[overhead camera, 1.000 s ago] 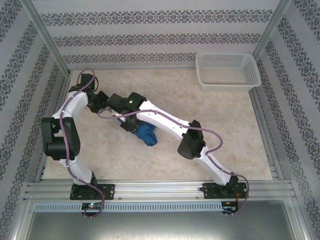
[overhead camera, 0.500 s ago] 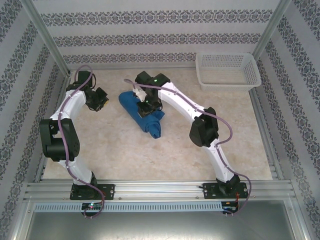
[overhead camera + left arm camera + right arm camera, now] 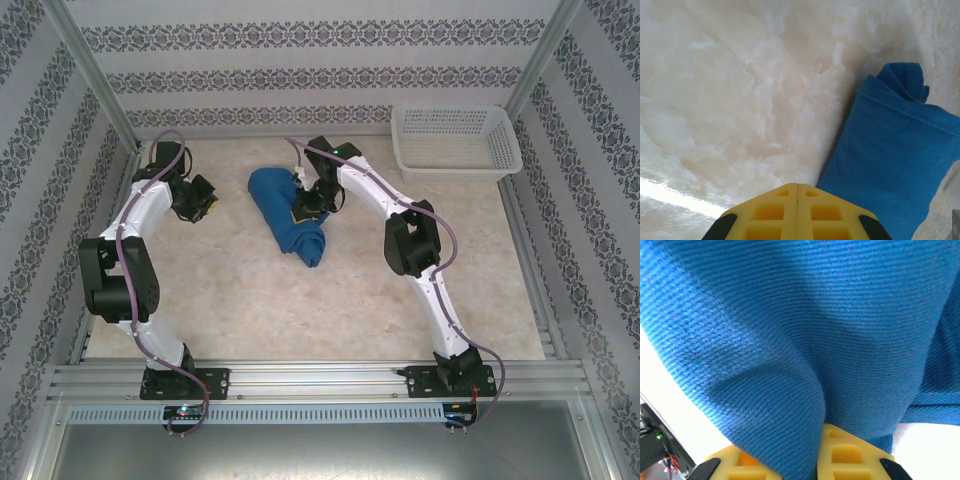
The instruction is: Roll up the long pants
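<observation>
Right wrist: right jaws pinch long pants (image 3: 800, 315), tips hidden; left jaws closed, empty

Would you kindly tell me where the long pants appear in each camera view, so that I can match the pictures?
Top external: the long pants lie bunched at upper centre on the table, left of the basket.
Left wrist: long pants on the right side, from upper right to the bottom edge.
Right wrist: long pants close up, a fold pinched in the right tool.
Shared landmark: the pale marbled table beside the blue cloth.
</observation>
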Available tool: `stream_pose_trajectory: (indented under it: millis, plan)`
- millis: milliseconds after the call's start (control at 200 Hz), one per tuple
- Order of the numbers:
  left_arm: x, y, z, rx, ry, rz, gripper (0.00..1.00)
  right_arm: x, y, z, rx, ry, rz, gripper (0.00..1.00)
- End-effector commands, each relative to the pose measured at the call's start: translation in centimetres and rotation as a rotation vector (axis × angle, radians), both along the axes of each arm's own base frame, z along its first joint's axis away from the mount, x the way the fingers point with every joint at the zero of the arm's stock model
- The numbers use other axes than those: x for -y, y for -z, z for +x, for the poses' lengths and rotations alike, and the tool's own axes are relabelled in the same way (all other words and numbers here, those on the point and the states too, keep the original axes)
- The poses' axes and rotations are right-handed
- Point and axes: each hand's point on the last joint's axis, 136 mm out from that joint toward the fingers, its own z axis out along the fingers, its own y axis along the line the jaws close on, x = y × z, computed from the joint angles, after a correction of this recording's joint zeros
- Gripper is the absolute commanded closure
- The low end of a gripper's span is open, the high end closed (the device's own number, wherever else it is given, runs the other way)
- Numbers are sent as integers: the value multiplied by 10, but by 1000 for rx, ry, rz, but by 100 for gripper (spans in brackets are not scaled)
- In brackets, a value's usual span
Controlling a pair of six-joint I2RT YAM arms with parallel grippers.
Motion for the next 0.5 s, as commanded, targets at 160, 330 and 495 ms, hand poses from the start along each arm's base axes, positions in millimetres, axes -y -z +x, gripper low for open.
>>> stream_pose_trajectory:
  millis: [160, 330, 495]
  plan:
    - [43, -19, 18, 91, 114, -90, 100, 38, 48, 28, -66, 135, -50, 100]
    - [103, -16, 49, 162, 261, -144, 100, 50, 58, 33, -80, 156, -69, 100]
    - [152, -21, 96, 244, 349, -234, 100, 54, 68, 30, -128, 161, -50, 100]
